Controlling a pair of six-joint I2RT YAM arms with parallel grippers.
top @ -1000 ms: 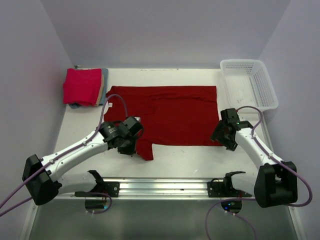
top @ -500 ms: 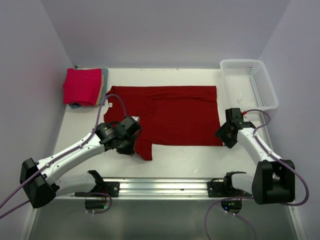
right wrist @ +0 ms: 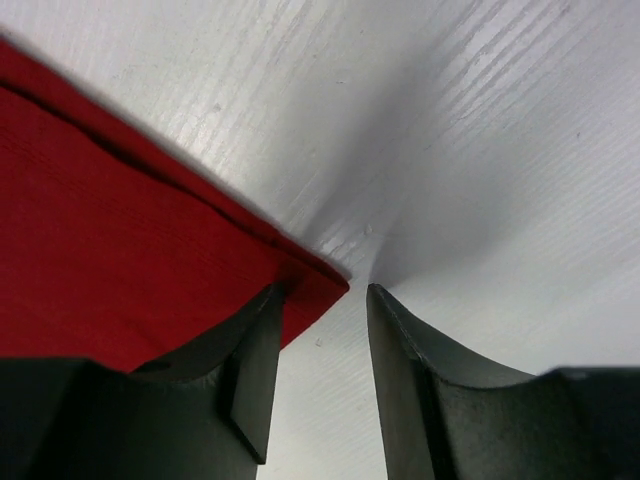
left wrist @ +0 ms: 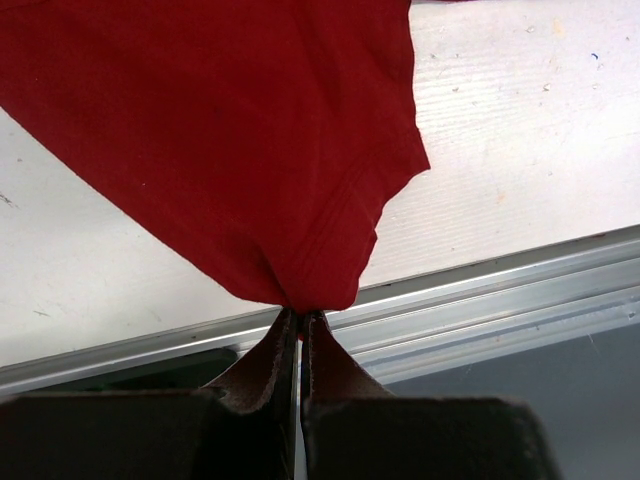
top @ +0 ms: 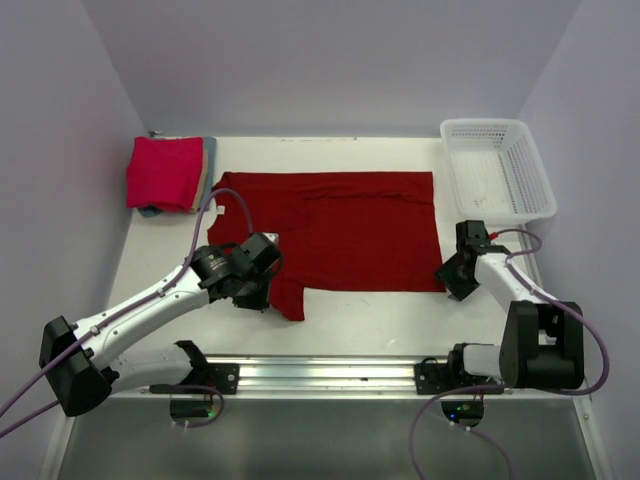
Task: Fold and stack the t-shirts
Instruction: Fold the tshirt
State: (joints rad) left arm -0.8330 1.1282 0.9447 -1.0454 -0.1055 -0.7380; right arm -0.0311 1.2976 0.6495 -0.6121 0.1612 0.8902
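A dark crimson t-shirt (top: 340, 230) lies spread flat across the middle of the table. My left gripper (top: 262, 296) is shut on its near left sleeve tip; in the left wrist view the cloth (left wrist: 250, 150) bunches right at the closed fingertips of the left gripper (left wrist: 300, 314). My right gripper (top: 450, 276) is down at the shirt's near right corner (right wrist: 318, 285). In the right wrist view the right gripper (right wrist: 325, 292) stands open, one finger on the cloth (right wrist: 120, 260), the other on bare table. A folded pinkish-red t-shirt (top: 163, 172) tops a stack with a blue-grey edge (top: 150, 211) beneath.
A white mesh basket (top: 497, 165) stands at the far right corner, just behind the right arm. The metal rail (top: 330, 375) runs along the table's near edge, close below the left gripper. Walls enclose the left, right and back sides.
The right gripper has slid toward the table's near right, settled at the shirt's corner, and its jaws have narrowed. The left gripper has stayed shut on the sleeve, almost still.
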